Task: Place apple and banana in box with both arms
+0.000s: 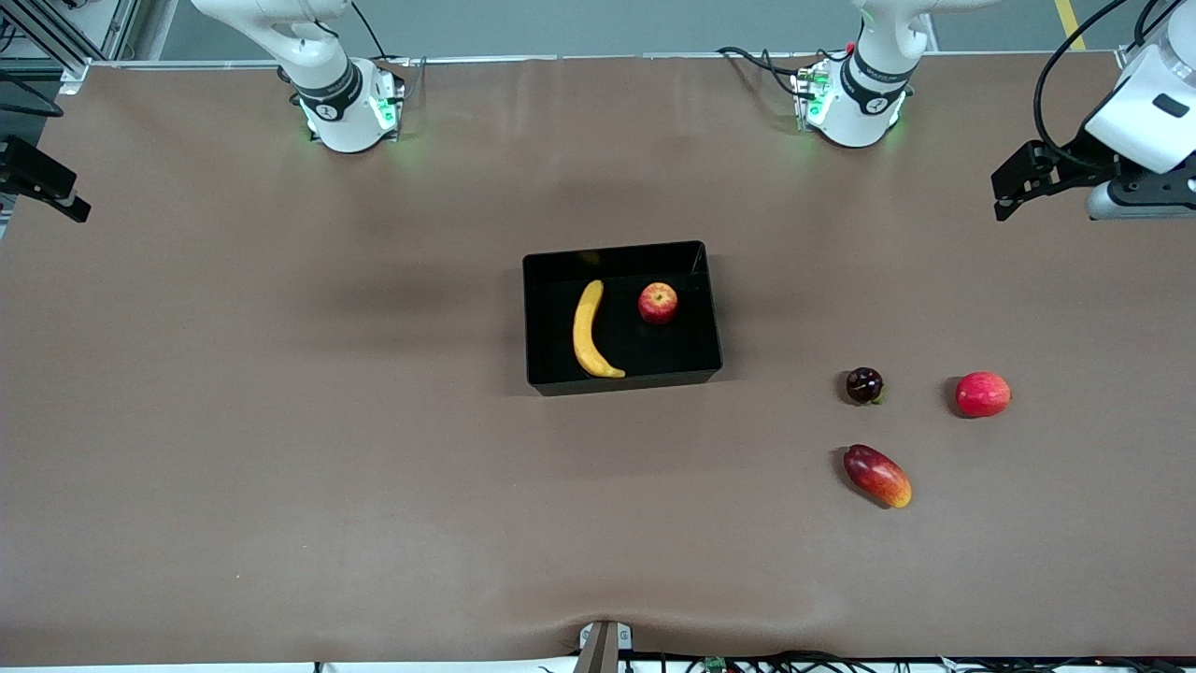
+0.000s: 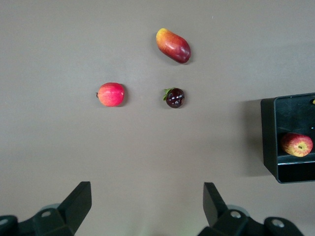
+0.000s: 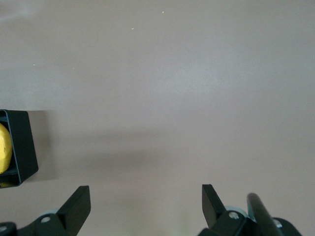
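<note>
I see the banana (image 1: 590,332) and the apple (image 1: 658,303) lying inside the box (image 1: 621,379), well apart from both grippers. The left gripper (image 2: 147,206) and the right gripper (image 3: 146,205) hang released over bare table.

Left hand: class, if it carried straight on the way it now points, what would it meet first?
Probably bare table. The left hand is open and points down at it; the pinkish-red fruit and dark fruit lie off its line.

glossy black plastic box (image 1: 715,308); matt brown table (image 1: 280,421).
</note>
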